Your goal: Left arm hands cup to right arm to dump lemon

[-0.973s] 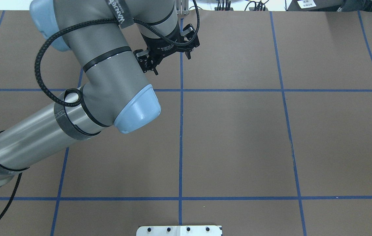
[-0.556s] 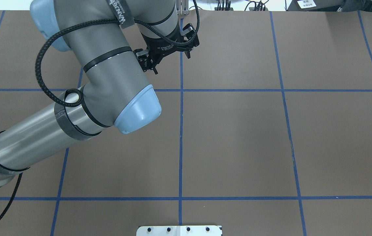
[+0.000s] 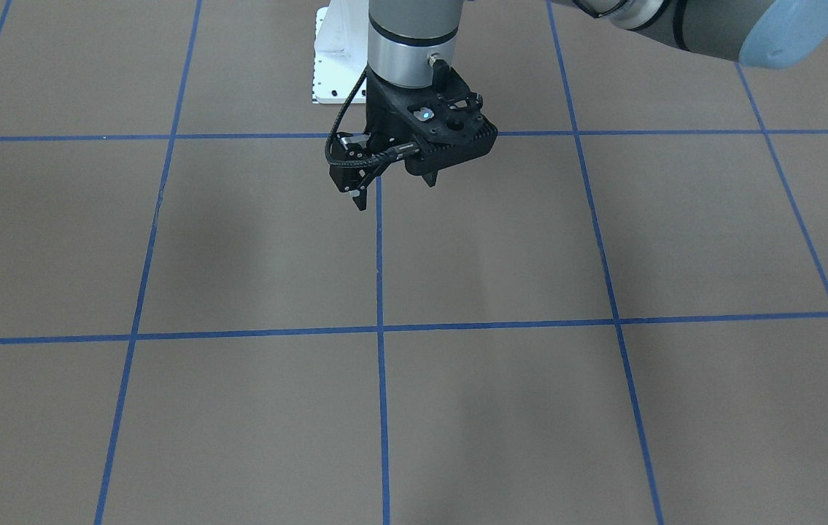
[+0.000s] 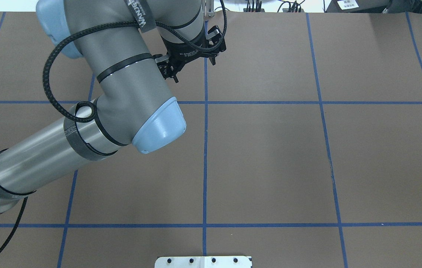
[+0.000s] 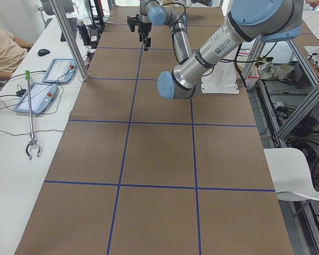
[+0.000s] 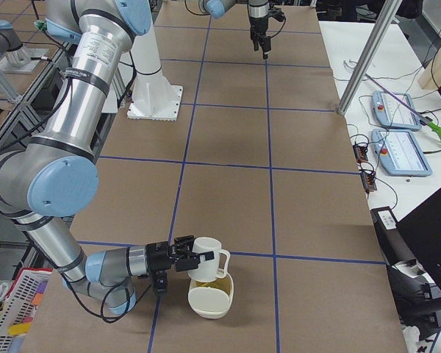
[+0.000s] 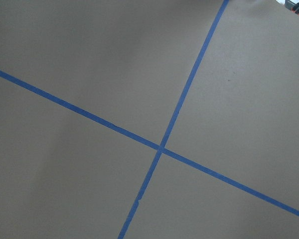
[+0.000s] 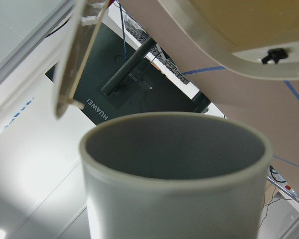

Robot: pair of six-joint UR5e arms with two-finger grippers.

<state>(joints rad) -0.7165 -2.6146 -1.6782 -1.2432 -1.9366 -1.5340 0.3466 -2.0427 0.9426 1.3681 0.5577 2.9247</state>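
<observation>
Front view: the black left claw point(image 3: 393, 191) hangs over the brown taped desk point(image 3: 530, 240), jaws apart, nothing in them. Right-side view: right claw point(image 6: 193, 258) at the small white mug point(image 6: 207, 248), its grip unclear from here. The mug hovers just above a cream bowl point(image 6: 219, 305), and no lemon can be made out inside the bowl. Right wrist view: the mug's greyish mouth looms close.

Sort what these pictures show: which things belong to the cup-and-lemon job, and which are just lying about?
Job: cup, tipped over the bowl.
Lying about: grabber stick, tablets, mouse, chair.
</observation>
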